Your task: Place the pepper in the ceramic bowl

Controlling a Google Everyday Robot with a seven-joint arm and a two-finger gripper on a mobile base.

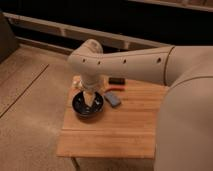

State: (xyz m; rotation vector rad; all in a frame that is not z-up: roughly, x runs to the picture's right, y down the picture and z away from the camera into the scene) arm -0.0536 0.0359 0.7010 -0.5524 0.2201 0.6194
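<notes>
The dark glossy ceramic bowl [78, 106] sits on the left part of the small wooden table [125, 130]. My gripper [91, 101] hangs from the pale arm straight down over the bowl, its tip well above the rim. A thin red-orange pepper [114, 89] lies on the table right of the bowl, between the black block and the blue block, apart from the gripper.
A small black block [117, 80] lies at the table's back edge. A blue block [112, 99] lies just right of the bowl. A small white cup [76, 82] peeks out behind the arm. My large arm body fills the right side.
</notes>
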